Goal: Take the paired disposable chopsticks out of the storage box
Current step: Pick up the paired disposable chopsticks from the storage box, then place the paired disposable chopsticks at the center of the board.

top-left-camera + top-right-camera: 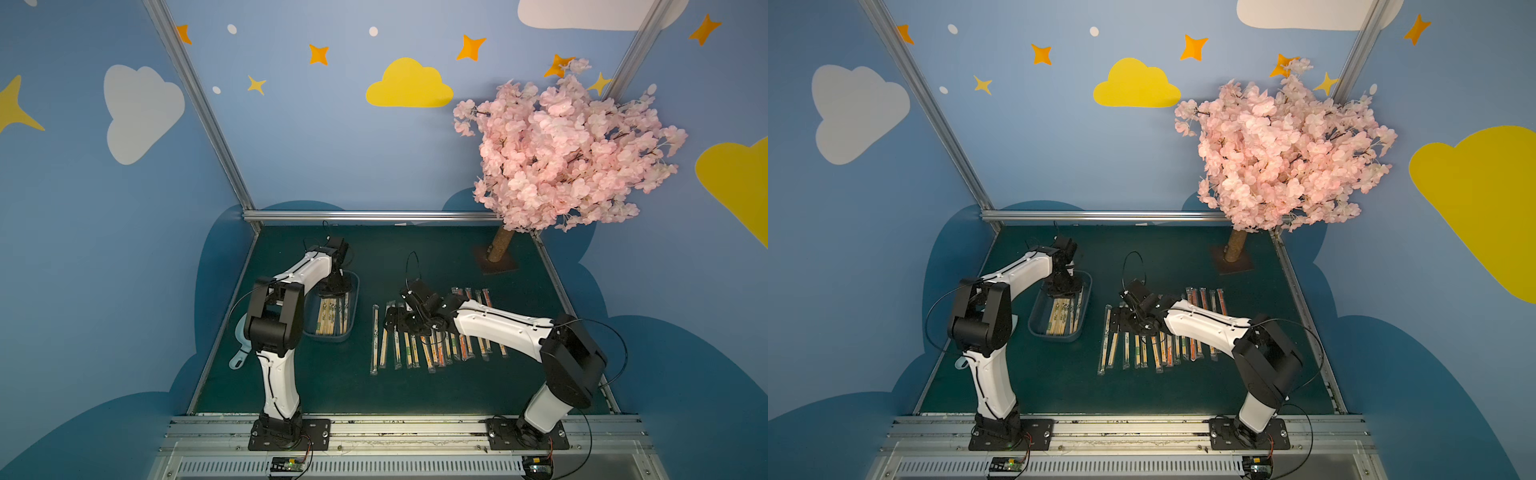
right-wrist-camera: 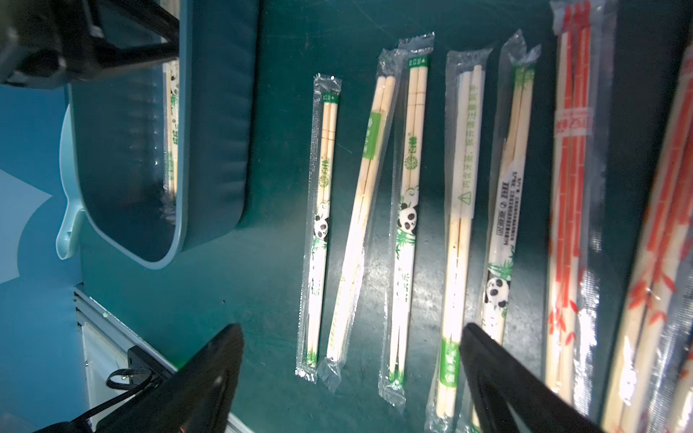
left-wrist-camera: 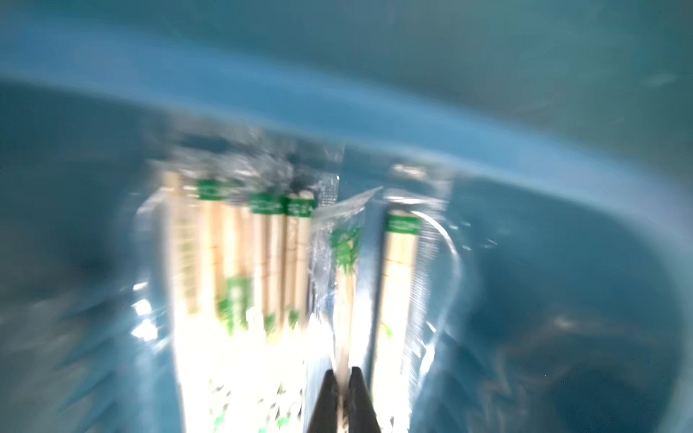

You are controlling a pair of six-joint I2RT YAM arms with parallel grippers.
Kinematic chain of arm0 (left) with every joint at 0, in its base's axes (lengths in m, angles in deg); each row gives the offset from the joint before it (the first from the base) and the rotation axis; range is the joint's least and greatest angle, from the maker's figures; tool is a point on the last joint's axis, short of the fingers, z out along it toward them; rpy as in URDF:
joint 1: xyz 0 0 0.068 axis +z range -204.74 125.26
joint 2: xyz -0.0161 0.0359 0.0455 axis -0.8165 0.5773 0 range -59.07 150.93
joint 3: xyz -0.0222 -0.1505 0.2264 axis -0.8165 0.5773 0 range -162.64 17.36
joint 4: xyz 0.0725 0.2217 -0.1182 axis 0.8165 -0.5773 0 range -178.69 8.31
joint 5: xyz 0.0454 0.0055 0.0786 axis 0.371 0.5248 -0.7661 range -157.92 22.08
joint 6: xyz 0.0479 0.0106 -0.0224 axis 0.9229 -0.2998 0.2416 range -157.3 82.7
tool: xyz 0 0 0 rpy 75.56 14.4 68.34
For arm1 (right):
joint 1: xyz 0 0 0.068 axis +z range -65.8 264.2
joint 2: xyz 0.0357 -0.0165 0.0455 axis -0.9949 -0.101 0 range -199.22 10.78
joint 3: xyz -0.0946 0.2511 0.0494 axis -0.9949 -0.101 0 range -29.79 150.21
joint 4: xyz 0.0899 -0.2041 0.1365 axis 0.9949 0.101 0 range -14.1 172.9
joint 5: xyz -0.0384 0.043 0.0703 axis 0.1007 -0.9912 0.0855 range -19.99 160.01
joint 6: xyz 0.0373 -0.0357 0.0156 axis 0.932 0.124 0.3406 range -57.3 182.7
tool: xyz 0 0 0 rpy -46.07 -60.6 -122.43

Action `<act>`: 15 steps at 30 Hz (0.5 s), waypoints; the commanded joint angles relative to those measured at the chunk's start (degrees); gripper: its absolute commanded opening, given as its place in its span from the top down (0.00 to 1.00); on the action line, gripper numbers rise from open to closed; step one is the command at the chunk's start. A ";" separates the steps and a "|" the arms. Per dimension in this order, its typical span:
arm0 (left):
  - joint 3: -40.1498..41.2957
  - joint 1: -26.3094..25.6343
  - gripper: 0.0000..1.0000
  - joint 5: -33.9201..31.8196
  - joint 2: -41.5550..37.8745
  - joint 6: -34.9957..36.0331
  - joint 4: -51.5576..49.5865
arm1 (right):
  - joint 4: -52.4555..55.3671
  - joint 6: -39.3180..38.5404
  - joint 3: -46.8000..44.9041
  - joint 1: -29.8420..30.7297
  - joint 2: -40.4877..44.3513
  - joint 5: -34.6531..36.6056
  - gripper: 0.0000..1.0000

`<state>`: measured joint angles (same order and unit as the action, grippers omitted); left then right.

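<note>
Two grippers are working here. The left gripper (image 3: 343, 371) is reaching down inside the storage box (image 1: 328, 337), with its jaws closed to a narrow slit on the pinched pair (image 3: 343, 300); a pale stick is running between the tips. The right gripper (image 2: 351, 330) is hovering with jaws wide and empty over the row on the green mat (image 1: 415, 395).

Handling, as a judgement: each pair is looking very light, and stiff along its length thanks to the wood. The clear sleeve is looking slick and crinkly, so it could be sliding in a weak pinch. Best hold is across the wood itself, not the empty sleeve tail. The grip is sitting towards the far end of the box, so the long free end could be drooping or swinging on the lift and snagging its neighbours or the box wall.

Counts:
- One box.
- The paired disposable chopsticks (image 1: 330, 316) remaining in it are numbering about five or six, pinched one included. The left wrist view is blurring, so that is not exact.
- The laid-out pairs (image 1: 415, 349) are numbering roughly fourteen in both top views, with the right arm hiding some.
- The right wrist view is showing five green-printed ones clearly, plus at least two orange-printed.
</note>
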<state>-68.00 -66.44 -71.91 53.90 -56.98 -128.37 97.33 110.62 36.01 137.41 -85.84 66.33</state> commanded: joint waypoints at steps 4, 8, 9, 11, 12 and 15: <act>-2.64 0.30 0.93 0.37 -7.86 1.04 -4.03 | 1.15 -0.28 1.09 0.49 -0.41 0.08 0.06; -0.26 -0.31 0.93 5.16 -12.18 1.41 -3.47 | 1.10 -0.24 0.56 0.66 -0.22 -0.01 0.06; 0.74 -0.62 0.94 6.24 -13.20 1.34 -3.07 | 1.09 -0.12 0.25 0.67 -0.05 0.08 0.06; 3.53 -1.51 0.93 8.14 -15.82 0.93 -1.58 | 0.45 0.30 -0.79 0.75 0.61 0.47 0.06; 5.14 -2.07 0.93 9.08 -17.05 0.48 -0.92 | 0.03 0.62 -1.32 0.75 0.96 0.69 0.06; 9.87 -4.25 0.93 12.04 -20.75 -1.83 1.51 | -0.95 0.87 -2.04 0.78 1.15 0.96 0.06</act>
<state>-61.40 -68.87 -64.67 35.72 -57.13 -128.28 96.71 110.88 35.14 137.81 -85.84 66.44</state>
